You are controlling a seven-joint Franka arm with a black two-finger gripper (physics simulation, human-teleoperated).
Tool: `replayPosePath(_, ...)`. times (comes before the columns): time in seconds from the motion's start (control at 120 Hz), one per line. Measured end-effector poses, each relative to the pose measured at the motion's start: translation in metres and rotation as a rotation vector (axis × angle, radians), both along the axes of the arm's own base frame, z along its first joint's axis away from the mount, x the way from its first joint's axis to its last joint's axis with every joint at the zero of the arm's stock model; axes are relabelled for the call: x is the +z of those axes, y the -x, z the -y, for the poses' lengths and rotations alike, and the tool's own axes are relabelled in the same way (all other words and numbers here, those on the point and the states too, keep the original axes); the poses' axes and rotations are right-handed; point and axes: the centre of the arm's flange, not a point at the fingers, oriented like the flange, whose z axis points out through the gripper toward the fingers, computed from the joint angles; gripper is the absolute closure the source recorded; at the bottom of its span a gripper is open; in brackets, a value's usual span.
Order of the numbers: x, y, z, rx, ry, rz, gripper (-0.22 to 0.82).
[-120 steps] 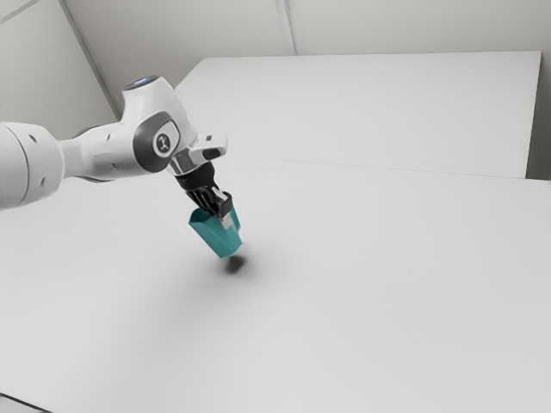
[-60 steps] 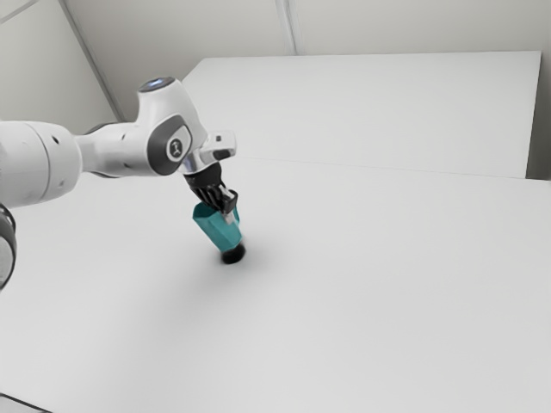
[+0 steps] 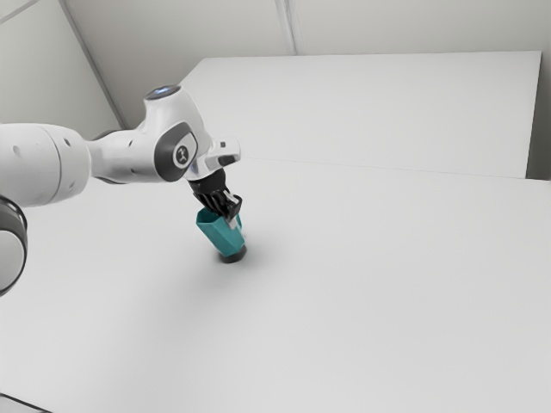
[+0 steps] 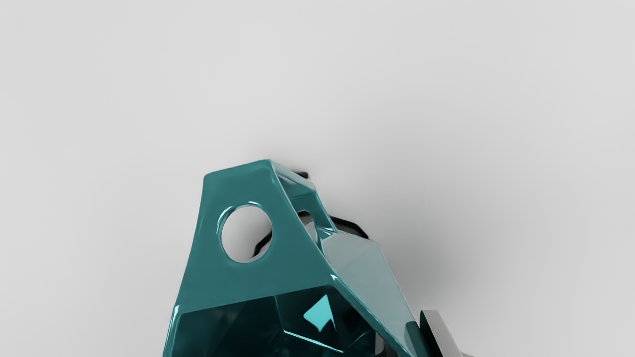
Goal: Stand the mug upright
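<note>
The black gripper [image 3: 231, 218] reaches down over the teal mug [image 3: 219, 232] in the exterior view, its fingertips at the mug's upper wall. The mug leans, its mouth toward the exterior view's upper left and its base low, close over a dark patch on the table. Whether the base touches is unclear. From the wrist view, the gripper [image 4: 404, 342] is shut on the wall of the mug [image 4: 278, 267], one finger inside the mouth and the other outside. The handle, a flat piece with a round hole, points away from the hand.
A wide white table [image 3: 362, 292] surrounds the mug. Behind it stands a pale panel [image 3: 370, 112], and a thin dark edge [image 3: 24, 403] crosses the exterior view's lower left corner. Black lines [image 4: 352, 224] show behind the handle in the wrist view.
The hand and mug have shifted slightly toward the exterior view's right. The mug has tipped somewhat more upright, and its base now lies closer to the dark patch.
</note>
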Motion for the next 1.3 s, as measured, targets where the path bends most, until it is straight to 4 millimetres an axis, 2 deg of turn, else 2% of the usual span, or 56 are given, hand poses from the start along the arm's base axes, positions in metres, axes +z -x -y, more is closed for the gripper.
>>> replayPosePath(0.342, -0.001, 0.000, 0.000, 0.009, 0.008, -0.001, 0.66)
replayPosePath(0.5, 0.017, 0.001, 0.001, 0.007, 0.014, 0.029, 0.61)
replayPosePath(0.633, 0.048, 0.003, 0.001, 0.001, 0.021, 0.075, 0.57)
replayPosePath(0.817, 0.111, 0.011, -0.002, -0.017, 0.017, 0.143, 0.50)
replayPosePath(0.942, 0.165, 0.007, -0.004, -0.052, -0.036, 0.186, 0.32)
replayPosePath(1.05, 0.201, 0.006, -0.004, -0.074, -0.084, 0.206, 0.20)
replayPosePath(1.117, 0.215, 0.006, -0.004, -0.082, -0.103, 0.209, 0.15)
replayPosePath(1.3, 0.236, 0.012, -0.009, -0.079, -0.133, 0.191, 0.08)
